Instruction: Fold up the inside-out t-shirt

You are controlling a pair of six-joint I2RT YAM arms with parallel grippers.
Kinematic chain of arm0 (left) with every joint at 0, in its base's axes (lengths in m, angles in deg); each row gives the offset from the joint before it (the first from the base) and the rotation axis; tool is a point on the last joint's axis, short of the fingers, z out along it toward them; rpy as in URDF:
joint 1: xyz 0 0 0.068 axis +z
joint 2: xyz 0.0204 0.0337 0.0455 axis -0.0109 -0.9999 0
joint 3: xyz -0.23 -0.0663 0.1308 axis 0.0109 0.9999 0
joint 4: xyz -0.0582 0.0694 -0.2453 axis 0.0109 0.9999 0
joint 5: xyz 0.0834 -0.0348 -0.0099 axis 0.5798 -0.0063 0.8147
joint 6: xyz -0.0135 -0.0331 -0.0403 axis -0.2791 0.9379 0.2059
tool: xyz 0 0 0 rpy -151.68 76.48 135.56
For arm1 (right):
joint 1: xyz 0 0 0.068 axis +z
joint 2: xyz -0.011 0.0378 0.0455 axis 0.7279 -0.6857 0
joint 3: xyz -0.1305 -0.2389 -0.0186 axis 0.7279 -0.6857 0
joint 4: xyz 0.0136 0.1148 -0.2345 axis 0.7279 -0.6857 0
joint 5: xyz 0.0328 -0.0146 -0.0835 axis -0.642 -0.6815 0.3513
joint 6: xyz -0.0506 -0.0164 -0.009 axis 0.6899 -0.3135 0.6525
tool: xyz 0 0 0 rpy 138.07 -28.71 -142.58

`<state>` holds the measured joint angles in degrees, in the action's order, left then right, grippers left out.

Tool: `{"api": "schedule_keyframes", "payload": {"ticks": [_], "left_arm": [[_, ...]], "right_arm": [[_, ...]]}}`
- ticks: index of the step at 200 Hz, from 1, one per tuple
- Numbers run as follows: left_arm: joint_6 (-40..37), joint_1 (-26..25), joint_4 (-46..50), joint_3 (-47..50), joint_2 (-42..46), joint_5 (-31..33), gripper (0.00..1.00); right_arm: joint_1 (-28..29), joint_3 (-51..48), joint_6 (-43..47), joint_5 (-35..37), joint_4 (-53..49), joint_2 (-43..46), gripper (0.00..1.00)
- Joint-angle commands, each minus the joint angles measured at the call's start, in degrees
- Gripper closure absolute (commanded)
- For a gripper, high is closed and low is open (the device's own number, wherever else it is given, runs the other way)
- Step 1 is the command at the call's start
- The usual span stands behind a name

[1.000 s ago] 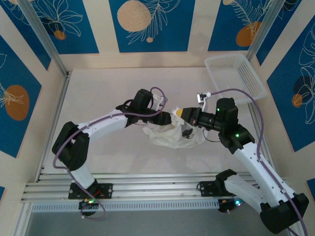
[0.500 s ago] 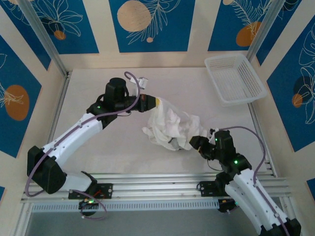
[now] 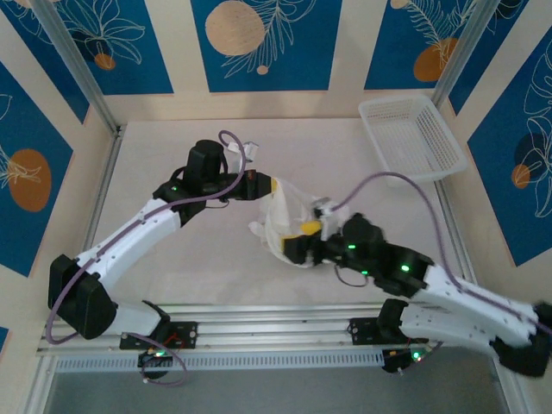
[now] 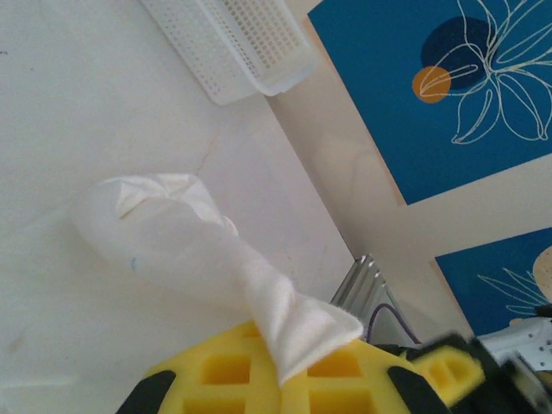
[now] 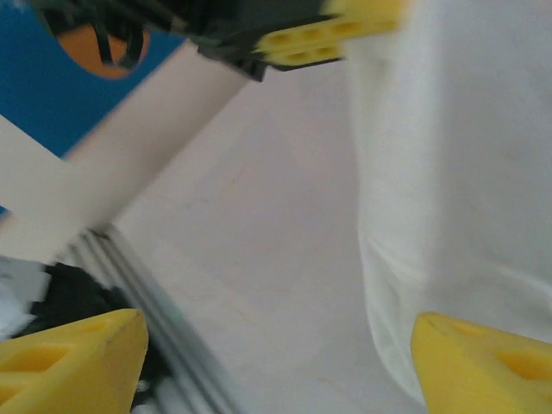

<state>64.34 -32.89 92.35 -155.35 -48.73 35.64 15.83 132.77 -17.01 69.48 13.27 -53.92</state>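
White cloth, the t-shirt [image 3: 280, 211], lies bunched mid-surface [image 3: 172, 259], 1 part raised in the left tool [image 4: 289, 379], its 2 yellow fingers clamped on it. The right tool [image 5: 280, 362] has its 2 fingers wide apart, near the shirt's hanging edge. Behind, towards the right, sits 1 white mesh basket [image 3: 414, 138].

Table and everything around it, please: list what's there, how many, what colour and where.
T-shirt: one, white, bunched mid-table
Basket: one, white mesh, table's far right corner
Table: one, off-white, under the shirt
Wall panels: several, blue with orange and white designs, around the table
Left fingers: two, yellow, shut on the shirt
Right fingers: two, yellow, open beside the shirt
Arms: two, black and white, near edge
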Motion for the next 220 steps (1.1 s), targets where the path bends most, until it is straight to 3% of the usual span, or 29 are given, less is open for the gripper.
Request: {"api": "schedule_keyframes", "payload": {"ticks": [1,13,26,48,60,75,100,121,143,171,196,220], "left_arm": [[1.5,-0.4,0.8,-2.1,0.0,2.1,1.00],[1.8,-0.4,1.1,-2.2,0.1,2.4,1.00],[1.6,-0.4,1.6,-2.4,0.4,2.4,1.00],[0.1,-0.3,3.5,-2.7,1.2,3.8,1.00],[-2.0,-0.1,5.8,-2.7,1.7,6.2,1.00],[-4.7,0.3,7.1,-1.7,2.3,10.8,1.00],[-8.2,1.0,5.0,1.1,0.6,15.1,1.00],[-12.4,1.0,5.9,2.0,-3.1,18.9,0.81],[-13.3,1.3,3.0,6.0,-3.9,21.1,0.53],[-15.3,1.6,4.8,8.9,2.0,23.6,0.34],[-19.2,1.4,11.5,10.6,11.5,27.1,0.30],[-21.3,0.8,12.9,13.5,16.9,17.0,0.31]], "right_arm": [[2.5,6.6,9.2,22.6,-1.0,-11.9,0.15],[1.1,10.9,4.5,28.4,-5.9,-18.3,0.13],[-1.2,13.7,2.1,28.7,-8.8,-22.9,0.18],[-4.8,12.8,2.2,17.6,-6.0,-23.6,0.76],[-5.7,10.5,2.9,11.4,-2.6,-20.8,0.91],[-7.0,6.7,3.5,0.7,2.0,-16.2,1.00],[-12.0,-0.6,-2.6,-22.6,11.7,-9.3,1.00],[-15.8,-4.7,-8.9,-34.7,20.1,-5.1,1.00],[-18.6,-6.9,-12.4,-36.7,23.5,-2.2,1.00],[-24.0,-8.6,-15.5,-38.1,22.4,-1.3,1.00],[-27.9,-9.1,-17.0,-40.3,20.4,-0.8,1.00],[-29.8,-9.2,-16.7,-41.8,19.0,-0.2,1.00]]}}
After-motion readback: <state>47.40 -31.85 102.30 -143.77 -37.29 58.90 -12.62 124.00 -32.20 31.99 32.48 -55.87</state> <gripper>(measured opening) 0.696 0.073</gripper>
